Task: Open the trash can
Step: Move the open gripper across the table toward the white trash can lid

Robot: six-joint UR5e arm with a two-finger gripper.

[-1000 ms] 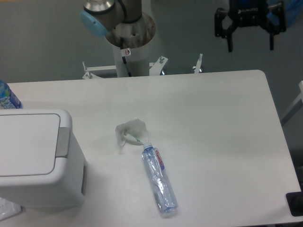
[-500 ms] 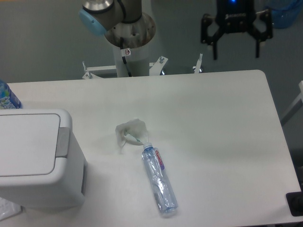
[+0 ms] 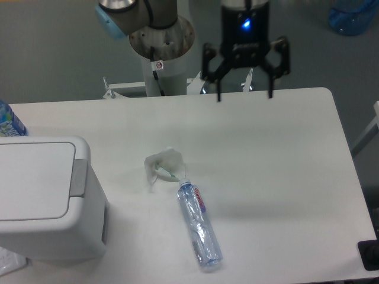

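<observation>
My gripper point(image 3: 245, 94) hangs spread wide over the table's point(image 3: 284, 154) far edge, pinching nothing. The trash can point(image 3: 44, 198) sits at the near left corner (lid flat, grey push bar point(image 3: 78, 177) facing right), well apart.

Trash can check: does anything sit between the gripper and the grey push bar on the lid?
Nothing visible blocks it. The open gripper hangs above the table's far edge; the push bar on the trash can is exposed. The crumpled tissue and the clear bottle lie low on the table, below an overhead path.
</observation>
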